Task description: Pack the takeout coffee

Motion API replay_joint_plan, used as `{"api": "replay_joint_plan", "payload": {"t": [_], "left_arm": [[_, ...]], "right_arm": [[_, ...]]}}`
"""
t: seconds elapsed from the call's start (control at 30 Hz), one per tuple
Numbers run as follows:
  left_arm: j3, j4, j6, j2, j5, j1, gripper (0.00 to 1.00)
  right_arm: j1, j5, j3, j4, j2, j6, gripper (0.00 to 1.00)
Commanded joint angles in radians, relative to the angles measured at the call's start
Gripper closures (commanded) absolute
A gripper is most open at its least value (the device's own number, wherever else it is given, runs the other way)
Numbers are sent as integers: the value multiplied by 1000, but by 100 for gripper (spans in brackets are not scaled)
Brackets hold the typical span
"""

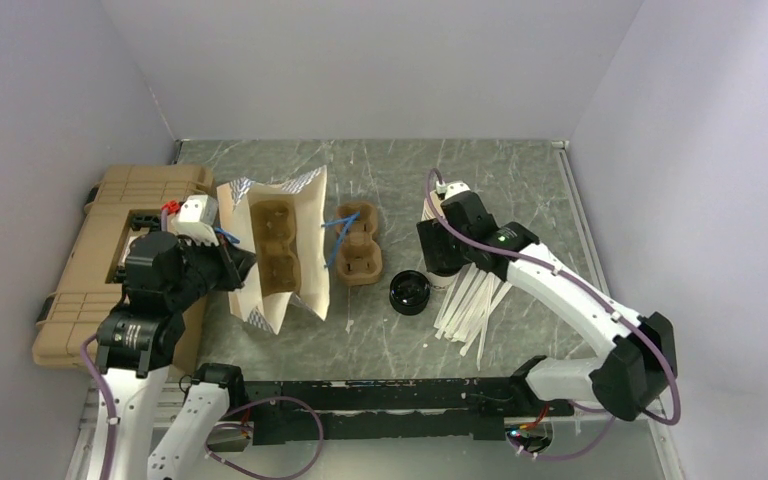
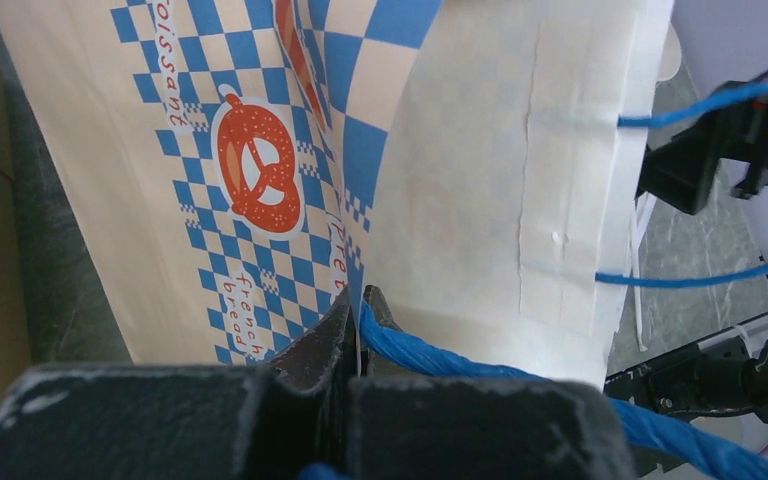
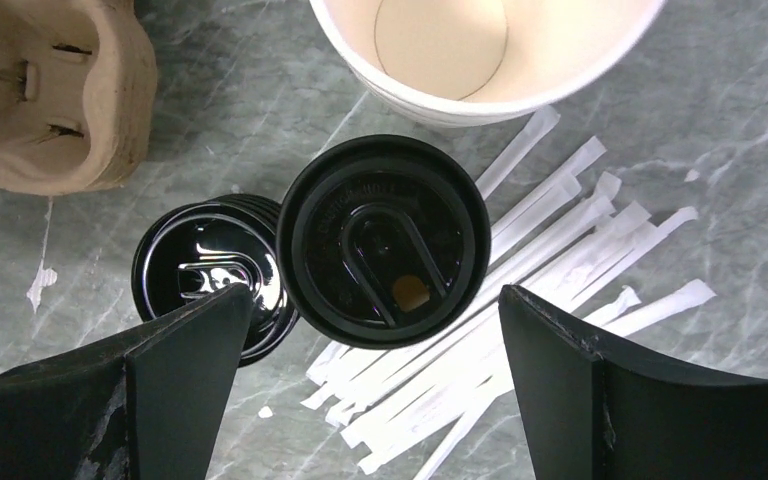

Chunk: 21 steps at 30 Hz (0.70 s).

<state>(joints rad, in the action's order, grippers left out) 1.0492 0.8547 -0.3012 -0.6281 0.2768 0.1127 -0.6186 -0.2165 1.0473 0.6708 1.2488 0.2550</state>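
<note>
The takeout coffee (image 3: 383, 240), a cup with a round black lid, stands upright on the table. My right gripper (image 3: 375, 300) hangs open directly above it, one finger to each side of the lid and not touching it. In the top view that gripper (image 1: 445, 258) hides the cup. My left gripper (image 2: 360, 312) is shut on the rim of the blue-checked paper bag (image 2: 260, 150), next to its blue twisted handle (image 2: 440, 352). The bag (image 1: 290, 200) stands open on the table with a brown cup carrier (image 1: 275, 245) inside.
A pile of black lids (image 3: 205, 265) sits just left of the coffee. A lidless paper cup (image 3: 460, 50) stands beyond it, and wrapped straws (image 3: 560, 230) lie spread under and to its right. A second carrier (image 1: 358, 245) lies beside the bag. A tan case (image 1: 100, 260) fills the left edge.
</note>
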Motion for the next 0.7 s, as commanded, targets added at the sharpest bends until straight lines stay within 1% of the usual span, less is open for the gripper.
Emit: {"api": "replay_joint_plan", "payload": {"t": [0.0,0.23,0.33,0.5,0.67], "left_arm": [[-13,-89,4,56,50,2,100],[-29,-81,1,97,97,4,100],[-26,-65,7,102,90,5,100],[-24,-54,7,107,90,10,100],[-26,-53,7,108,89,12,100]], "right_arm": [[21,38,22,-50,46,33,1],[43,50,36,-78,90,44,1],[48,43,41,-80,97,43,3],[56,50,34,-88,97,38,9],[60,62,38,-88,101,36,18]]}}
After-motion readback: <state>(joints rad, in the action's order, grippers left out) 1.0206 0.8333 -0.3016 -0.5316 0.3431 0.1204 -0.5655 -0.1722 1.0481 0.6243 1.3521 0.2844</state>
